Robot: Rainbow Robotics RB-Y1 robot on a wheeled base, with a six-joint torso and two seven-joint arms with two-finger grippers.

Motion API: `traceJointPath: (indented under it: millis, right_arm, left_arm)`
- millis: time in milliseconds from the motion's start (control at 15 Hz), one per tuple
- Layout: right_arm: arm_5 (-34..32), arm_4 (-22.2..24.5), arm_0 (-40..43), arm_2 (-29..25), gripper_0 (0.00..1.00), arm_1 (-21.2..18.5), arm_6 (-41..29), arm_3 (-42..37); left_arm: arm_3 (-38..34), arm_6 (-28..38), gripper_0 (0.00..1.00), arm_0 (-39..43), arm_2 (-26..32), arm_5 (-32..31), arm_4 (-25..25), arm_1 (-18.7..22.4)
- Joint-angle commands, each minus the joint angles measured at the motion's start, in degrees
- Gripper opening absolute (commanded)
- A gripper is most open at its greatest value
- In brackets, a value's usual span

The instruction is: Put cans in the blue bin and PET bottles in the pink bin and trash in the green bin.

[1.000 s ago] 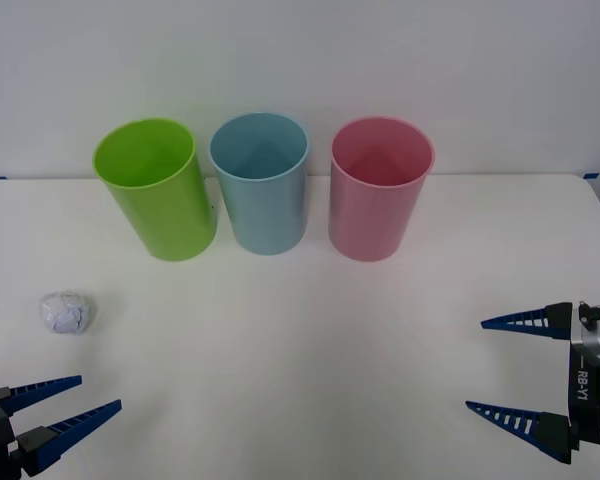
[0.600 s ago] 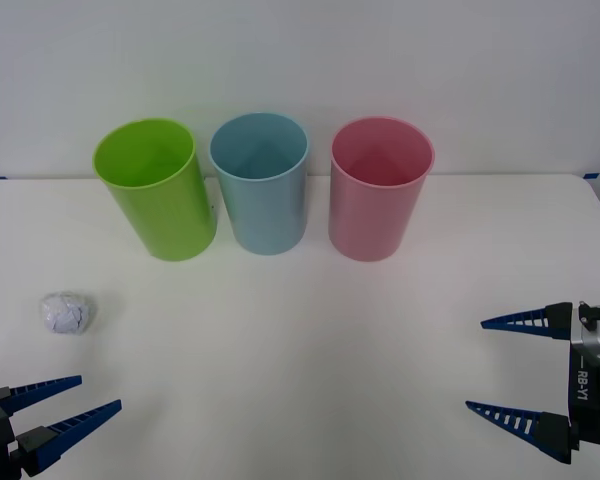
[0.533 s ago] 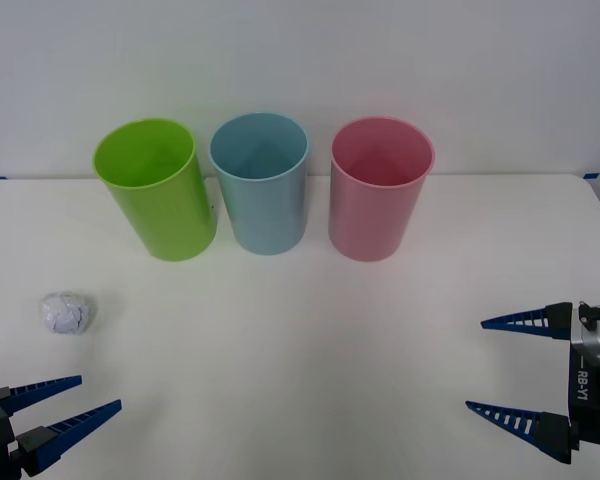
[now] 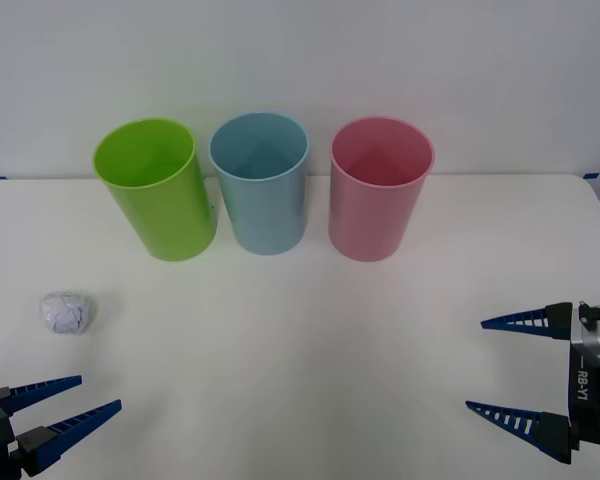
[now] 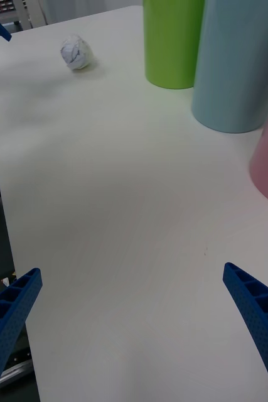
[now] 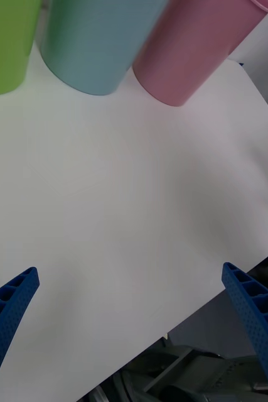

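White table [image 4: 310, 340], trash [image 4: 65, 313], three upright bins

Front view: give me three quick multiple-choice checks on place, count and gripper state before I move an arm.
1. Where is the crumpled white paper ball?
A. inside a bin
B. on the table, on the robot's left
C. in the right gripper

2. How many tall plastic bins stand in the row?
A. two
B. three
C. four

3. How is the left gripper?
A. open, holding nothing
B. shut on the paper
C. shut on a bin

Answers:
1 B: the crumpled white paper ball lies on the white table.
2 B: lime-green bin, light-blue bin, pink bin.
3 A: the left gripper shows spread fingers, as does the right gripper.
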Motion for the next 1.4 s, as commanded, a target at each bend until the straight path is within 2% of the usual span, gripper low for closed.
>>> traceJointPath:
  millis: [67,200,267,467,667,867,1000,1267,1400]
  right_arm:
    - [0.0,0.0,0.0,0.0,1.00,0.0,0.0,0.0]
    - [0.0,0.0,0.0,0.0,1.00,0.0,0.0,0.0]
    - [0.0,0.0,0.0,0.0,1.00,0.0,0.0,0.0]
    - [0.0,0.0,0.0,0.0,1.00,0.0,0.0,0.0]
    - [0.0,0.0,0.0,0.0,1.00,0.0,0.0,0.0]
    - [0.0,0.0,0.0,0.0,1.00,0.0,0.0,0.0]
    - [0.0,0.0,0.0,0.0,1.00,0.0,0.0,0.0]
    - [0.0,0.0,0.0,0.0,1.00,0.0,0.0,0.0]
    - [0.0,0.0,0.0,0.0,1.00,0.0,0.0,0.0]
  left_arm:
    - [-0.4,-0.3,1.00,0.3,-0.4,-0.5,0.6,-0.5]
    - [-0.4,-0.3,1.00,0.3,-0.4,-0.6,0.6,-0.5]
    - [-0.8,-0.7,1.00,-0.1,-0.1,-1.4,1.1,-2.0]
    - [-1.7,-1.0,1.00,0.8,-0.6,0.0,2.0,-0.8]
    - [-1.5,-0.4,1.00,1.2,-2.0,5.2,2.5,1.6]
    - [-0.5,4.2,1.00,1.5,-3.3,11.3,4.0,6.2]
    - [0.5,5.7,1.00,1.8,-5.1,17.8,4.7,10.6]
    - [5.2,7.5,1.00,1.4,-10.9,30.9,9.2,23.3]
    - [8.0,7.6,1.00,-0.4,-12.5,33.4,10.6,26.9]
